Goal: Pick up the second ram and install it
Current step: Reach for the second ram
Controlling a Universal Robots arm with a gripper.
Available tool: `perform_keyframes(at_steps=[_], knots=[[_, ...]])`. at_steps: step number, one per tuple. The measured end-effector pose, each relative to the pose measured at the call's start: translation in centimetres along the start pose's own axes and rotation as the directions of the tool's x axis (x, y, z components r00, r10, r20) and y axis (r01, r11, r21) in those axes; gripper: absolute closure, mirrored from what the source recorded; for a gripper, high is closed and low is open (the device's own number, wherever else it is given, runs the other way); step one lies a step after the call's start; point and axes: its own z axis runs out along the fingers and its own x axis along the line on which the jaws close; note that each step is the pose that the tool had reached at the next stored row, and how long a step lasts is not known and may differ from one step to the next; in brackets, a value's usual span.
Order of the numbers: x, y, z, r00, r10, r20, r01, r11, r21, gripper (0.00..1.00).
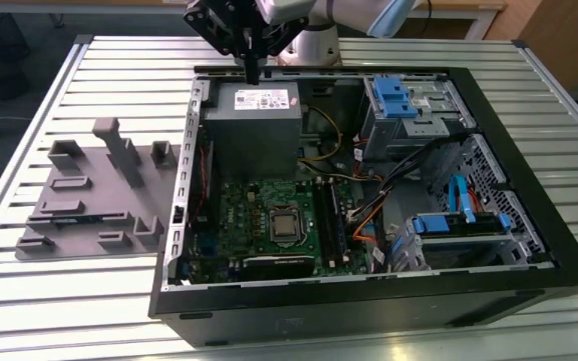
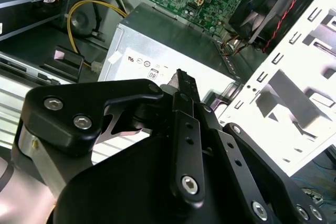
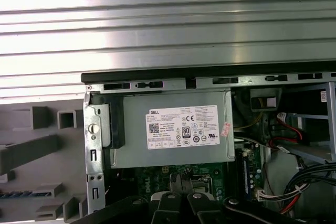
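Observation:
My gripper (image 1: 254, 74) hangs above the back edge of the open computer case, over the grey power supply (image 1: 254, 113). Its black fingers look pressed together with nothing between them in both wrist views (image 2: 181, 78) (image 3: 180, 180). The second ram (image 1: 74, 219) shows as a slim blue strip lying flat in a slot of the grey holder tray (image 1: 98, 188), on the exterior view's left, well away from the gripper. One end of the second ram (image 3: 11, 194) also shows in the first wrist view. The green motherboard (image 1: 269, 226) with its long dark memory slots (image 1: 327, 222) lies inside the case.
The silvery case wall (image 1: 184, 188) stands between the tray and the motherboard. Blue drive brackets (image 1: 400, 98), cables (image 1: 409, 180) and a perforated drive cage (image 1: 480, 226) occupy the case's right half. The slatted metal table (image 1: 118, 68) surrounds everything.

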Motion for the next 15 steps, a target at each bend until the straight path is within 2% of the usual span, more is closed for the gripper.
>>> perform_keyframes(at_steps=[7,9,15], knots=[[0.13,-0.01,0.01,1.0000,0.000,-0.0001,0.000,1.0000,0.0000,0.89],[0.78,-0.06,0.05,1.0000,0.000,-0.0001,0.000,1.0000,0.0001,0.89],[0.90,-0.07,0.06,1.0000,0.000,-0.0002,0.000,1.0000,0.0001,0.89]])
